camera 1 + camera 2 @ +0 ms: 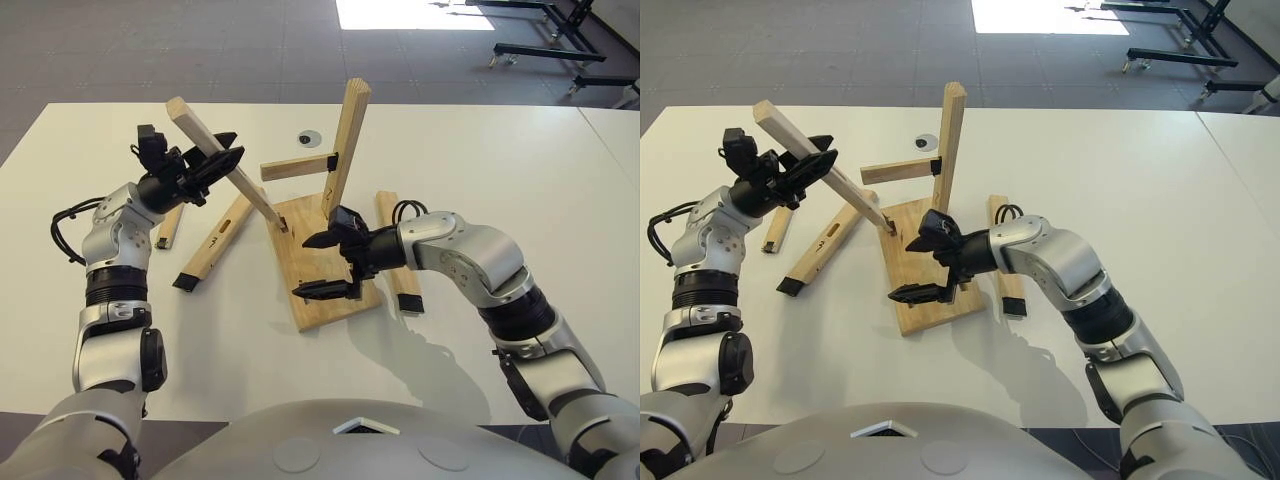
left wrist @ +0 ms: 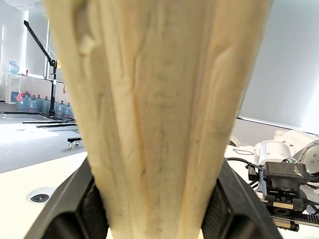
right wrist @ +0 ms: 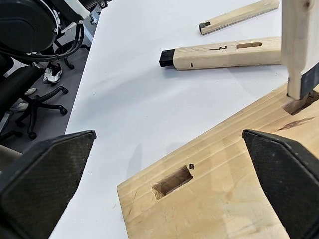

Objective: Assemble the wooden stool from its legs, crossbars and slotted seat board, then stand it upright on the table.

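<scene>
The slotted seat board lies flat on the white table. One leg stands upright in it, with a crossbar jutting from its side. My left gripper is shut on a second leg, held tilted, its lower end at a slot in the board's far left corner. The left wrist view shows this leg close up between the dark fingers. My right gripper hovers open over the board's left edge, holding nothing. Its wrist view shows an empty slot in the board.
A loose leg and a short crossbar lie left of the board. Another leg lies right of it, under my right forearm. A round grommet sits in the table at the back. Black frames stand on the floor beyond.
</scene>
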Robot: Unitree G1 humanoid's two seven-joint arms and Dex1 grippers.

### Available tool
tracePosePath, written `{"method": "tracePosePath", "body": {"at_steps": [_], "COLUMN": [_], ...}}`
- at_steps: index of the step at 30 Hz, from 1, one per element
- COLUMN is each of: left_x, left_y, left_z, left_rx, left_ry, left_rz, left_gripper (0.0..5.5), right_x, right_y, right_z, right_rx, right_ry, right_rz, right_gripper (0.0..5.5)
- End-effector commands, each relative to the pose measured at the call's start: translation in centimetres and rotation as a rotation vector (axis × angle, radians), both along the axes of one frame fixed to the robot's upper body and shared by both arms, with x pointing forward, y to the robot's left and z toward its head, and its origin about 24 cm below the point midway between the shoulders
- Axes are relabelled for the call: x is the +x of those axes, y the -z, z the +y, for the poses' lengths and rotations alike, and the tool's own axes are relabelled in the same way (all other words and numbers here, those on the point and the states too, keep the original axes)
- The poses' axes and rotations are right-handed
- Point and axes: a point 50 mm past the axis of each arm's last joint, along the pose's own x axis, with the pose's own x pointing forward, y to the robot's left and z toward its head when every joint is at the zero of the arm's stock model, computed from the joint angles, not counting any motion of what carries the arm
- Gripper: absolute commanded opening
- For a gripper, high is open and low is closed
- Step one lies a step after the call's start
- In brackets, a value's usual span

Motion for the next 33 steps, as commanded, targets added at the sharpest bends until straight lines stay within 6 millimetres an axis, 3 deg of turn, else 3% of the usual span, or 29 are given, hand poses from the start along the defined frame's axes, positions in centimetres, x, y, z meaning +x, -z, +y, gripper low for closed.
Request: {"method": "tracePosePath", "body": {"at_steps": [1, 9, 21, 33], "left_x": [0.4, 0.2, -0.6, -0.5], "left_y": [-0.7, -0.5, 1.9, 1.2], "left_z": [-0.6, -0.5, 0.4, 0.2], "left_rx": [0.034, 0.052, 0.022, -0.004], "left_ry": [0.019, 0.017, -0.039, -0.028], "left_rz": [-0.019, -0.008, 0.057, 0.039], "left_gripper": [2.02, 2.02, 2.02, 2.02], "right_x": [-0.1, -0.3, -0.3, -0.4], "right_y": [-0.2, -0.1, -0.3, -0.3], "right_z": [0.1, 0.0, 0.1, 0.1], "right_rx": [0.007, 0.012, 0.004, 0.003], "right_ry": [0.010, 0.021, -0.008, -0.016], "right_rz": [-0.005, -0.002, 0.008, 0.012], "right_gripper": [5.40, 5.40, 5.40, 5.40]}}
